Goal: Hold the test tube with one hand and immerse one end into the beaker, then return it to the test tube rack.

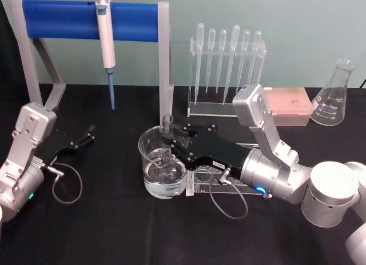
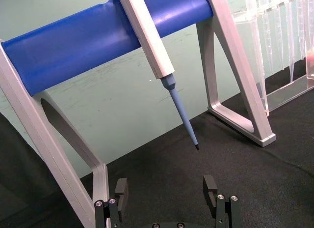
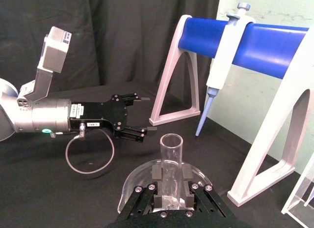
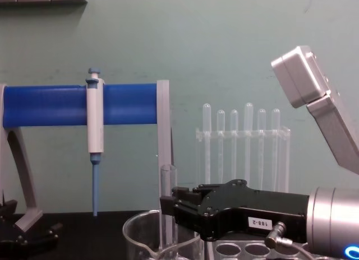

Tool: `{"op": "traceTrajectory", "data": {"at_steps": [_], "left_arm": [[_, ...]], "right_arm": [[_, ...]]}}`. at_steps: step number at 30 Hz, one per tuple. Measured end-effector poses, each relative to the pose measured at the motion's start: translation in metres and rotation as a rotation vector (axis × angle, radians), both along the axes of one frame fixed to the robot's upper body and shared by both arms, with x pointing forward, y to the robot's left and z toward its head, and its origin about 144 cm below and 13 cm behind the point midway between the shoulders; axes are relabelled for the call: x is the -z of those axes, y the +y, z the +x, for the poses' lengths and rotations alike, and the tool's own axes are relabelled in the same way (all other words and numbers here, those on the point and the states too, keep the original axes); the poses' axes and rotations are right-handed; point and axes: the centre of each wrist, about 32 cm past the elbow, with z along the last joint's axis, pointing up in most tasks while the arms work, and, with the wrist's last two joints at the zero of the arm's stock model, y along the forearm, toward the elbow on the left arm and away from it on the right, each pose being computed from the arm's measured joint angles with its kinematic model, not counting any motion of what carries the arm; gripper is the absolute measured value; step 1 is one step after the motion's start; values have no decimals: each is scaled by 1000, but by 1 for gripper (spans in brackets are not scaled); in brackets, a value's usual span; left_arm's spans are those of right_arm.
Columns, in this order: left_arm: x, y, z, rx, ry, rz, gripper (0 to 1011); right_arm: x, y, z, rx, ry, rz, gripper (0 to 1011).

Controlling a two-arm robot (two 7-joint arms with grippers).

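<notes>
On our black table (image 1: 114, 231) the beaker (image 1: 147, 153) holds water (image 1: 164, 175), and the test tube (image 1: 167, 123) stands in it. Our right gripper (image 1: 170, 142), with a label (image 4: 259, 222) reading "188-2", pinches the tube; our left gripper (image 1: 90, 133), at nine o'clock, is spread.

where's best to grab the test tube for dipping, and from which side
High up, just under the rim, from the side, as the right gripper holds the test tube: it stands upright and its lower end goes down into the beaker.

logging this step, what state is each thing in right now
beaker, upright, holding clear liquid
test tube, upright, lower end inside the beaker
right claw, shut on the test tube
left claw, open, idle on the left
pipettor, hanging on the blue stand
</notes>
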Motion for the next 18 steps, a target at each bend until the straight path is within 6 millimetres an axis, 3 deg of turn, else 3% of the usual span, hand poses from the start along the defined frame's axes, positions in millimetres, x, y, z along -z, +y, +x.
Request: {"op": "traceTrajectory", "data": {"at_steps": [18], "left_arm": [[0,0,0,0,0,0,1000]], "right_arm": [[0,0,0,0,0,0,241]]}}
